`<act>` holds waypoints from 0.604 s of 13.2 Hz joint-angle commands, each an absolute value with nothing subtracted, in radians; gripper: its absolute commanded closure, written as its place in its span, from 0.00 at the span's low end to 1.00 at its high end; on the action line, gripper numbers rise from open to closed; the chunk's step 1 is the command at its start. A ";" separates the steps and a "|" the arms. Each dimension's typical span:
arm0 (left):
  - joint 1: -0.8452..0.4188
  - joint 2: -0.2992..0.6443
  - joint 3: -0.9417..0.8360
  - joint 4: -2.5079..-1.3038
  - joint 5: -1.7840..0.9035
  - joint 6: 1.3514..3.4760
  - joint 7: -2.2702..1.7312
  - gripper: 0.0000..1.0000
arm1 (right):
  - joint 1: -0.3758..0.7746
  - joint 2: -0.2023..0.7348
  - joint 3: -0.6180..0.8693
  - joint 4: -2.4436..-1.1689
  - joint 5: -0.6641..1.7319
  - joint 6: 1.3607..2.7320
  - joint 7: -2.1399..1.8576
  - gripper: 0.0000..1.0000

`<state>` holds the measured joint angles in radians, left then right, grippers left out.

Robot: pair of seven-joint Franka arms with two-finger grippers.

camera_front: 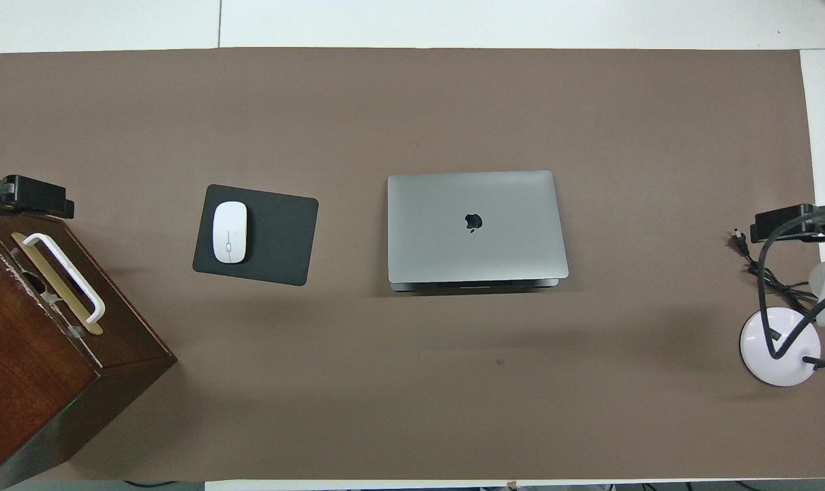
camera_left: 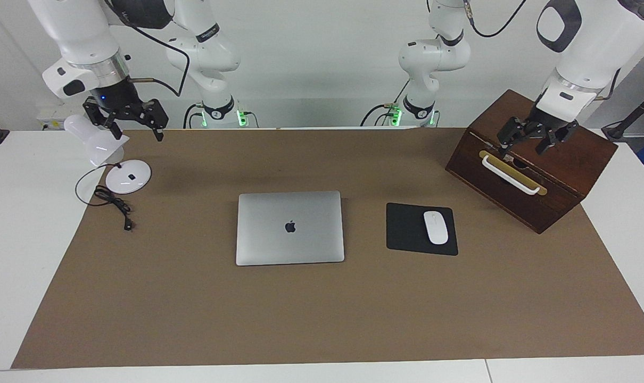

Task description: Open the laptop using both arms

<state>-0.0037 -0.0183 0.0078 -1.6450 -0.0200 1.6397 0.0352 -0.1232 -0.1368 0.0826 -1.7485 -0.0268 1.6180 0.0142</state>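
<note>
Facing view shows the thin silver-grey rectangular laptop [camera_left: 290, 227] lying shut and flat at the middle of the frame, on the brown paper mat [camera_left: 322, 319] that covers the white worktop [camera_left: 13, 239]. Its dark apple logo faces up on the lid. In the overhead view the same laptop [camera_front: 476, 227] sits just right of the frame's centre, with the edge of its base showing under the lid along the lower side.

Beside it, toward the left arm's end of the worktop, a flat black rectangular mouse pad [camera_left: 407, 229] carries a white oval mouse [camera_left: 436, 227]. At the right edge of the facing view stands a dark brown wooden box [camera_left: 535, 175] with a white bar handle [camera_left: 510, 175] on a brass plate.

At the upper left of the facing view a white desk lamp [camera_left: 128, 175] with a round base rests on the mat's edge, its black cord [camera_left: 112, 202] coiled beside it.

Neither arm touches the laptop. The left tool [camera_left: 524, 144] hangs over the wooden box, fingers spread apart and holding nothing. The right tool [camera_left: 137, 133] hangs over the lamp at the upper left, its fingers also apart and empty.
</note>
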 commanded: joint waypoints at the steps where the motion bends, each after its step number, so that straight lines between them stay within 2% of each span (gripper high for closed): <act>1: 0.006 -0.023 0.003 -1.643 -0.023 1.644 0.029 0.00 | -0.130 -0.167 0.084 -1.789 -0.014 1.632 -0.021 0.00; 8: 0.006 -0.023 0.005 -1.643 -0.023 1.644 0.029 0.00 | -0.150 -0.166 0.080 -1.799 -0.015 1.647 -0.064 0.00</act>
<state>-0.0037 -0.0183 0.0079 -1.6450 -0.0200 1.6397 0.0352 -0.1248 -0.1382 0.0785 -1.7604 -0.0267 1.6182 0.0060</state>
